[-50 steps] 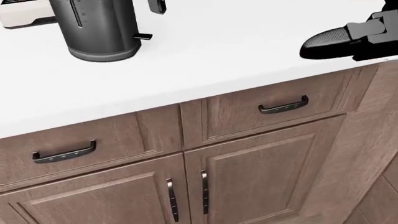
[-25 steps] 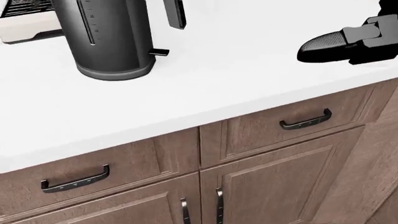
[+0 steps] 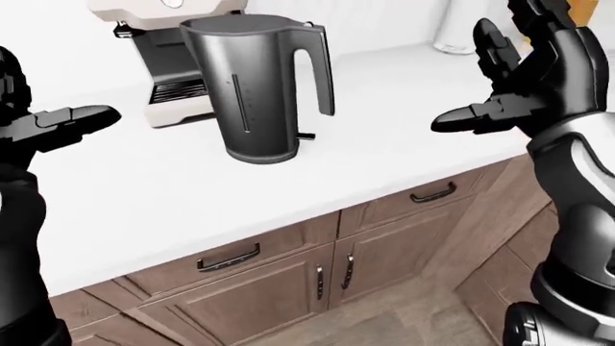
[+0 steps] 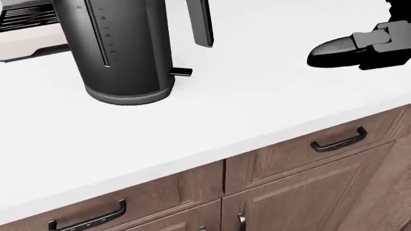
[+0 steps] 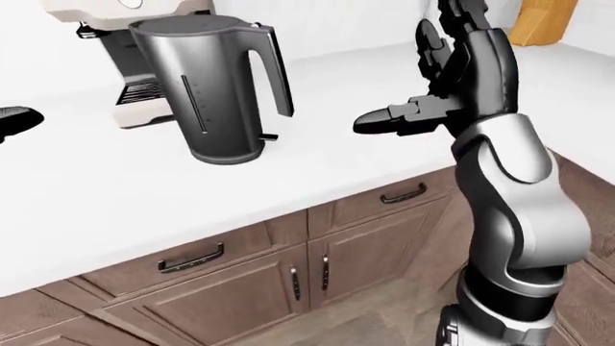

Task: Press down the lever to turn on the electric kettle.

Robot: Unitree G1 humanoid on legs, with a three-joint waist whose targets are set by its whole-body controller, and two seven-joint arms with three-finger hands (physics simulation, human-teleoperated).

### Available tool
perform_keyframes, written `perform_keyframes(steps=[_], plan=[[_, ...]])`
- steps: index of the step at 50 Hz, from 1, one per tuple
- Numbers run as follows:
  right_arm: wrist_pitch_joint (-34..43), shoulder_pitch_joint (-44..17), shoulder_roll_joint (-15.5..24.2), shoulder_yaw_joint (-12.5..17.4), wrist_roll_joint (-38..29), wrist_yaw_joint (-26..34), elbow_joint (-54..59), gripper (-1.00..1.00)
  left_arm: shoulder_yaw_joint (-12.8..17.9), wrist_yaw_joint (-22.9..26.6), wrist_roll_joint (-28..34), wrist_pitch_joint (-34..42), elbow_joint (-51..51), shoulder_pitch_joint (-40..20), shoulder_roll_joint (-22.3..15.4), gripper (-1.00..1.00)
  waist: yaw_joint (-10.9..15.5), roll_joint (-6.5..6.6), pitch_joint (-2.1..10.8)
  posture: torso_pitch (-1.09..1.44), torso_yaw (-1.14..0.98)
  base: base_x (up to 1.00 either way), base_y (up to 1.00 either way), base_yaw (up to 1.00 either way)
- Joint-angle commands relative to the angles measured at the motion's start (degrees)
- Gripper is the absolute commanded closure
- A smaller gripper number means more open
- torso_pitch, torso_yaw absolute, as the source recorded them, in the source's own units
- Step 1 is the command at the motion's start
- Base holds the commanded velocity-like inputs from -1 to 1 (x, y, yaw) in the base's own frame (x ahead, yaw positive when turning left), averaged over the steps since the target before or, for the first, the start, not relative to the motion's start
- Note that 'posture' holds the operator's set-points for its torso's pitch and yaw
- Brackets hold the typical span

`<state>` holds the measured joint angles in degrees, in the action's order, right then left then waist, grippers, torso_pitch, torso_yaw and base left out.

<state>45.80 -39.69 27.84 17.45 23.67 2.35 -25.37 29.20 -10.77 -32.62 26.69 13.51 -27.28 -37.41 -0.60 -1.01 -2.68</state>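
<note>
A dark grey electric kettle [image 3: 254,90] stands on the white counter [image 3: 384,108], handle to the right. Its small black lever [image 4: 181,72] sticks out to the right at the base, level. It shows in the left-eye view [image 3: 306,135] too. My right hand [image 3: 500,86] hovers open above the counter, well right of the kettle, fingers spread. My left hand [image 3: 52,122] is open at the left edge, left of the kettle and apart from it.
A cream coffee machine [image 3: 164,72] stands behind the kettle at the upper left. Wooden drawers and cabinet doors with dark handles [image 3: 228,258] run under the counter. A white jar [image 3: 452,32] and a tan object [image 5: 543,21] sit at the top right.
The head view has shifted: kettle, counter edge and drawers slid down and right and grew larger. The right hand stays at the right edge. The lever is unchanged.
</note>
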Motion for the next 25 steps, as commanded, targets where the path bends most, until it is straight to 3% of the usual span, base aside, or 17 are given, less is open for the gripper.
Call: perform_keyframes(steps=[1, 5, 7, 8, 9, 10, 19, 20, 22, 23, 25], plan=[[-2.30, -1.95, 0.54, 0.36, 0.37, 0.23, -2.40, -1.00, 1.92, -0.13, 0.37, -2.12, 1.95, -1.35, -1.48, -1.00, 0.47, 0.06, 1.48, 0.00, 0.00, 0.13, 0.15, 0.00], [-2.63, -1.91, 0.48, 0.34, 0.27, 0.23, -1.98, -1.00, 1.57, -0.13, 0.63, -2.20, 1.90, -1.50, -1.32, -1.00, 0.02, 2.72, 0.48, 0.00, 0.00, 0.13, 0.15, 0.00], [-2.52, -1.79, 0.50, 0.44, 0.34, 0.18, -2.23, -1.00, 1.66, -0.10, 0.61, -2.13, 2.05, -1.44, -1.23, -1.00, -0.36, 6.09, 1.37, 0.00, 0.00, 0.14, 0.15, 0.00], [-2.74, -1.38, 0.43, 0.49, 0.28, 0.25, -2.33, -1.00, 1.58, -0.04, 0.77, -2.25, 1.94, -1.41, -1.15, -1.00, -0.67, 6.57, 2.20, 0.00, 0.00, 0.13, 0.14, 0.00], [-2.46, -1.50, 0.50, 0.65, 0.44, 0.15, -2.44, -1.00, 1.78, -0.13, 0.57, -1.94, 2.26, -1.46, -1.26, -1.00, 0.15, 5.77, 1.09, 0.00, 0.00, 0.12, 0.14, 0.00], [-2.47, -1.50, 0.48, 0.62, 0.45, 0.11, -2.46, -1.00, 1.80, -0.13, 0.58, -1.97, 2.25, -1.43, -1.23, -1.00, -0.07, 6.22, 0.71, 0.00, 0.00, 0.13, 0.15, 0.00], [-2.55, -1.37, 0.35, 0.76, 0.59, -0.28, -2.04, -1.00, 1.93, -0.02, 0.64, -1.96, 2.39, -1.27, -1.20, -1.00, 0.62, 1.28, 0.87, 0.00, 0.00, 0.12, 0.12, 0.00], [-2.51, -1.26, 0.29, 0.86, 0.74, -0.43, -2.04, -1.00, 2.03, -0.02, 0.59, -1.91, 2.41, -1.30, -1.29, -1.00, 0.92, 0.40, 0.41, 0.00, 0.00, 0.04, 0.00, 0.00], [-2.59, -1.25, 0.38, 0.90, 0.84, -0.51, -1.96, -1.00, 2.07, -0.01, 0.60, -1.98, 2.36, -1.27, -1.33, -1.00, 1.88, -1.08, 0.69, 0.00, 0.00, 0.03, 0.00, 0.00], [-2.56, -1.29, 0.42, 0.95, 0.94, -0.58, -1.97, -1.00, 2.06, 0.00, 0.62, -2.01, 2.36, -1.27, -1.36, -1.00, 1.80, 0.35, 0.38, 0.00, 0.00, 0.03, 0.00, 0.00], [-2.79, -1.19, 0.46, 0.89, 0.91, -0.65, -1.90, -1.00, 2.13, 0.01, 0.57, -1.99, 2.29, -1.33, -1.45, -1.00, 1.71, 0.67, 1.00, 0.00, 0.00, 0.03, 0.00, 0.00]])
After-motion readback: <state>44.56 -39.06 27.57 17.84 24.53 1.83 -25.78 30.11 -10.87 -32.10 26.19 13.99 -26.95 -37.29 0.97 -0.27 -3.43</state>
